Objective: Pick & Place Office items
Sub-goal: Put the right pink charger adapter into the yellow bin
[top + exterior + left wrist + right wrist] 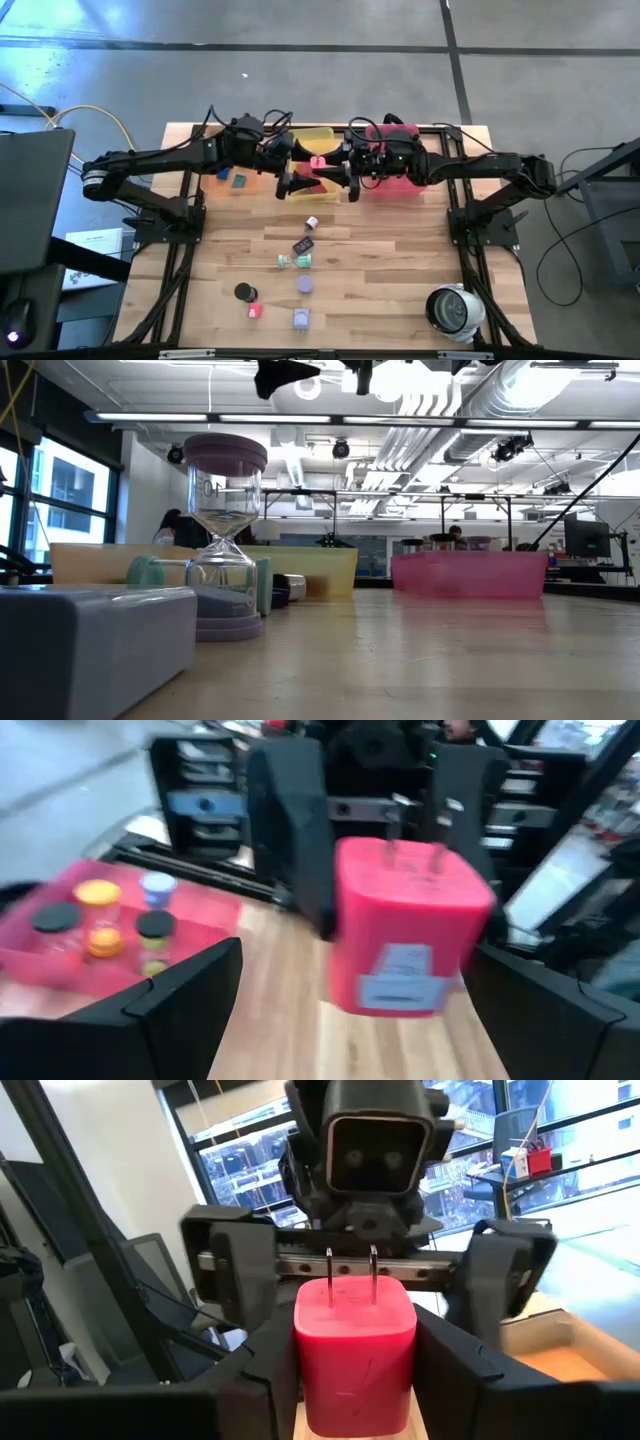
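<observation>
A red cube-shaped plug (355, 1345) with two metal prongs hangs in the air above the table's far middle (318, 163). My right gripper (355, 1380) is shut on it. My left gripper (360, 1010) faces it from the table's left and is open. Its fingers (235, 1275) stand on either side of the plug's labelled side without touching it. Both grippers are level, high over the wood (330, 165). My right gripper pinches the plug's two opposite side faces (300, 1360) between its two fingers. The fingers come in level from the table's right. The plug is lifted clear of the table, and its prongs (350, 1270) point up.
A yellow tray (310, 138) and a pink tray (405, 180) stand at the far edge; the pink one (60, 955) holds several small hourglasses. Small pieces lie mid-table: an hourglass (293, 260), a dark rectangle (303, 245), a lavender cube (301, 319), a black disc (243, 291). A white-grey round device (455, 310) sits near right.
</observation>
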{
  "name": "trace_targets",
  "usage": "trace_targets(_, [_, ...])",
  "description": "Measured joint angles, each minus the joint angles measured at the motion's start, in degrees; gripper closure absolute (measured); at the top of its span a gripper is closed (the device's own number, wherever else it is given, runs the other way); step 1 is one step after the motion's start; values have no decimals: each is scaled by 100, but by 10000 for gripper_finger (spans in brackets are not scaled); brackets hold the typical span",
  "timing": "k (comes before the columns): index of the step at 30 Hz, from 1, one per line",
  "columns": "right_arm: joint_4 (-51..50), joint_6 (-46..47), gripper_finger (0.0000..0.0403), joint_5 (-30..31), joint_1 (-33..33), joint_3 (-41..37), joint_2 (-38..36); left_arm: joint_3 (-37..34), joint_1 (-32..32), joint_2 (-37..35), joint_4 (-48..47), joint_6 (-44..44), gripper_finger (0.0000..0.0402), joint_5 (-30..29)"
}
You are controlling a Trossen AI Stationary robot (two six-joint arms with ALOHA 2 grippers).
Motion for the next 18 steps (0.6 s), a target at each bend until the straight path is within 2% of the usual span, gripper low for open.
trace_targets(6, [2,2,266,-15,-1,0,0,1,-43,30,221,289,35,-237])
trace_targets(18, [37,-87,266,-91,-2,7,0,1,-47,30,370,421,44,-261])
